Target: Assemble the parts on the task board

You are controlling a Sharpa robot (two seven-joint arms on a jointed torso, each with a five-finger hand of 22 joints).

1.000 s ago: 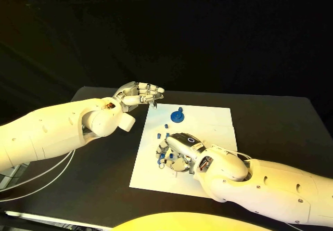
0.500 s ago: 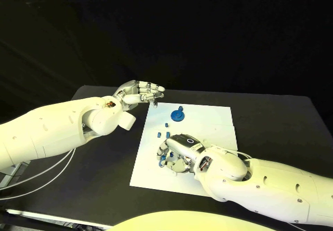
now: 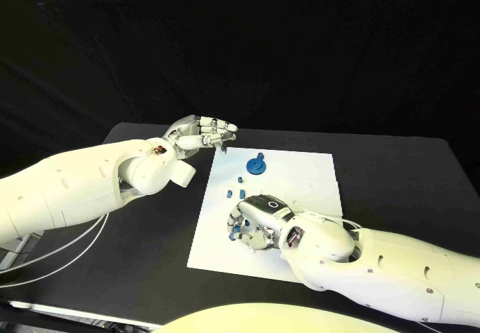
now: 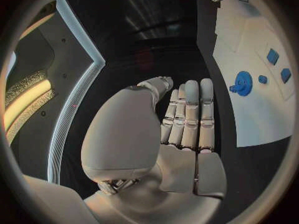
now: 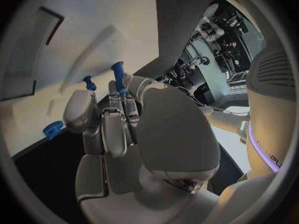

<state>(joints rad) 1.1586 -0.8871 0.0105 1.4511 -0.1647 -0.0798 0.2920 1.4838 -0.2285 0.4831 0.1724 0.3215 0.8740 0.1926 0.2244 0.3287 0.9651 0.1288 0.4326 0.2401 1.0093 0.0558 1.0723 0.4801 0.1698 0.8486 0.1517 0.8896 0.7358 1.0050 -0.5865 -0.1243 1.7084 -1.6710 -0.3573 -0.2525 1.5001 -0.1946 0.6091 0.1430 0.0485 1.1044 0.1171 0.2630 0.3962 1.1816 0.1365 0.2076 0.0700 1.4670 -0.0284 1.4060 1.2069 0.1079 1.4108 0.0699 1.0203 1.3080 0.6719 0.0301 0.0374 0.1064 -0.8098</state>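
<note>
Task board (image 3: pixel 300 180): white plate at table centre.
Right hand (image 3: pixel 258 220): at the board's 7 o'clock, fingers curled down among small blue parts (image 3: pixel 234 226); right wrist view shows a blue peg (image 5: pixel 118 75) at its fingertips; grip unclear.
Left hand (image 3: pixel 200 134): off the board's 11 o'clock corner; wrist view shows straight fingers side by side, holding nothing.
Blue gear (image 3: pixel 256 166): 12 o'clock on the board.

Warm overhead light; dark surround. White rectangular task board (image 3: pixel 300 182) bright, near glare. Soft shadows beneath arms. Wrist views: strong fisheye bending, blurred rims, bright light strips.
</note>
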